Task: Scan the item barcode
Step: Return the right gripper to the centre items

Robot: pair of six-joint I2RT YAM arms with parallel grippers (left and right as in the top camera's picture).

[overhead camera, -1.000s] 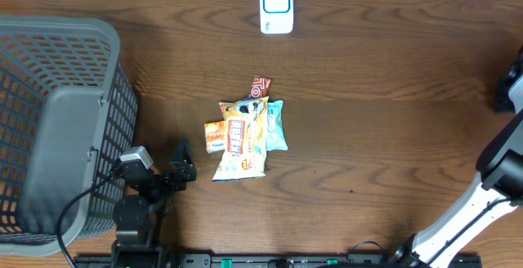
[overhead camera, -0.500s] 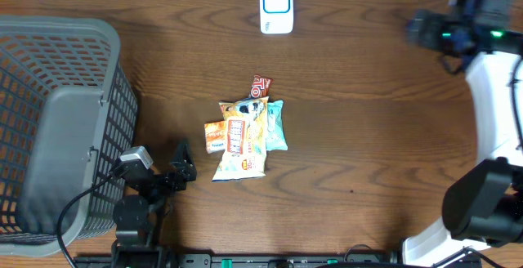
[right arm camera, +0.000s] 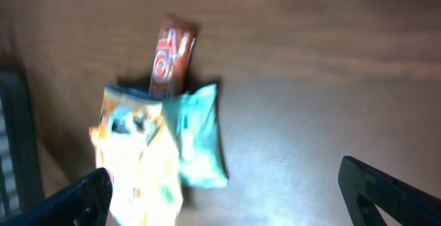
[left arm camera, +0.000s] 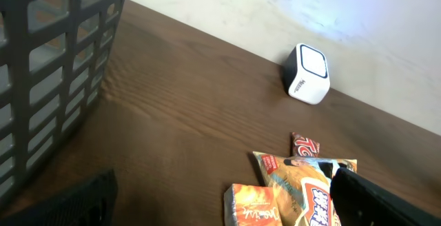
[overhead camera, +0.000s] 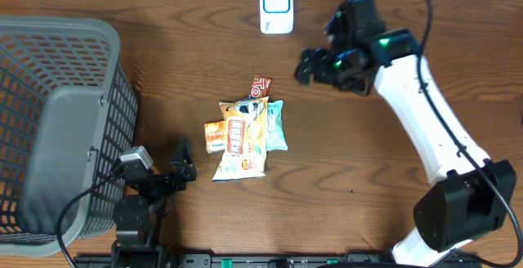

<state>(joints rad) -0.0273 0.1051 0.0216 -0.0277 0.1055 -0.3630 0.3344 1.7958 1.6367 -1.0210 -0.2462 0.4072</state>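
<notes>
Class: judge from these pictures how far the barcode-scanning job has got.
Done: nothing; the snack packets lie piled, apart from the scanner. In hand: the open, empty right tool hovers near the pile; the left tool is open too. Left: pick a packet and show its barcode to the scanner.

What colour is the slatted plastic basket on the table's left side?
The slatted plastic basket is grey, shown best in the overhead view.

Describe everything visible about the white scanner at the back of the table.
The scanner is a small white box with rounded corners, seemingly plastic, its face a pale window in a dark blue rim, small dark lettering on one side. It sits on the wooden table near the far edge; nothing touches it.
</notes>
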